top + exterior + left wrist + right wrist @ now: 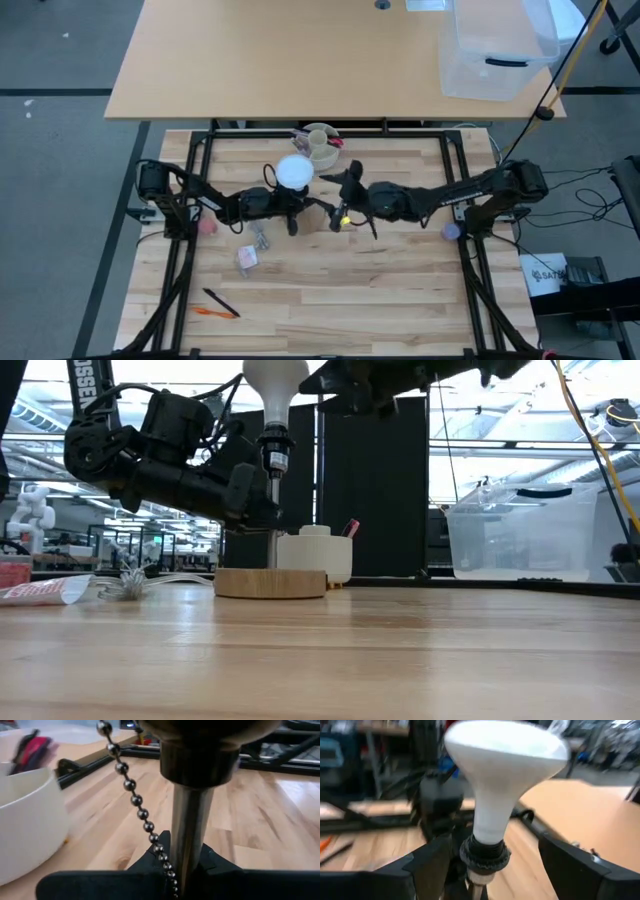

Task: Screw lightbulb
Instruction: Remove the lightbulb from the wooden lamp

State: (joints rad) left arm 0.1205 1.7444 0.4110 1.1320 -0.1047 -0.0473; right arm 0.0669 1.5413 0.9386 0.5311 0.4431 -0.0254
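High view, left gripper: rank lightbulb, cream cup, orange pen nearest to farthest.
From the left gripper, shut on the lamp's stem:
1. lightbulb, just behind the gripper, toward the table's far edge.
2. cream cup, farther back, near the far edge.
3. orange pen, farthest, by the near-left corner.

Premises present as a robotics laboratory within a large open-plan industrial hall. The butcher-block worktable (330,290) sits inside a black metal frame (470,250) carrying the arms. Grey carpet tile floor (60,150) surrounds it. Loose cabling (590,195) runs at one side. A second desk (290,60) holds a clear plastic bin (495,50). Overhead strip lighting (520,435) and exposed ceiling structure show beyond black partition panels (375,490).
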